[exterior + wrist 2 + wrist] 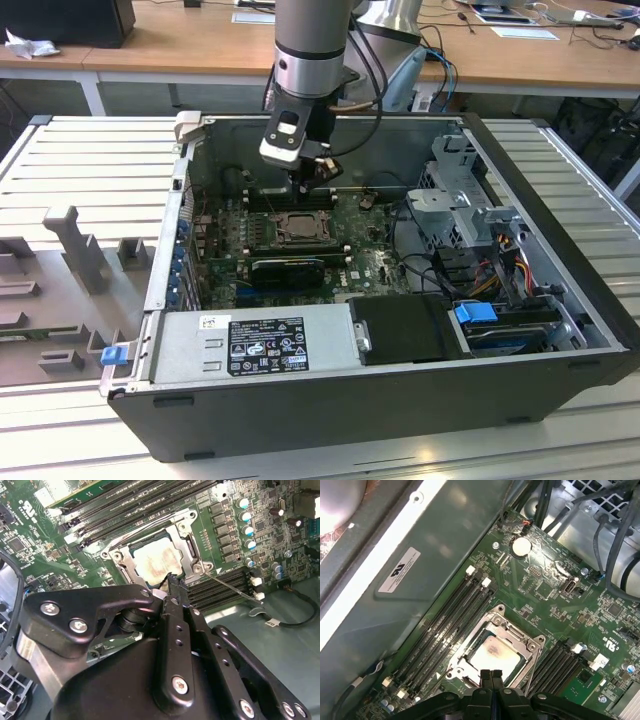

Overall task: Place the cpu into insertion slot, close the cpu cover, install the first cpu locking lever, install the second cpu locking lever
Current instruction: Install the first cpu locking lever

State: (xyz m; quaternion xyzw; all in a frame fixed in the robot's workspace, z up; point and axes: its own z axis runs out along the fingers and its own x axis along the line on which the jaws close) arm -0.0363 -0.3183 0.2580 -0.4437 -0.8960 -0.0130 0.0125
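Pincer (491,673): fingers together, empty, poised close over cpu (492,654). Cpu seated in insertion slot (456,669), cpu cover (518,633) lowered around it

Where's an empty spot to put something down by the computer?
The ribbed grey table is bare on the exterior view's right of the computer case, and by its far corner on that view's left. Inside is crowded: the hand hangs over the cpu, and cables tangle beside the drive cage.
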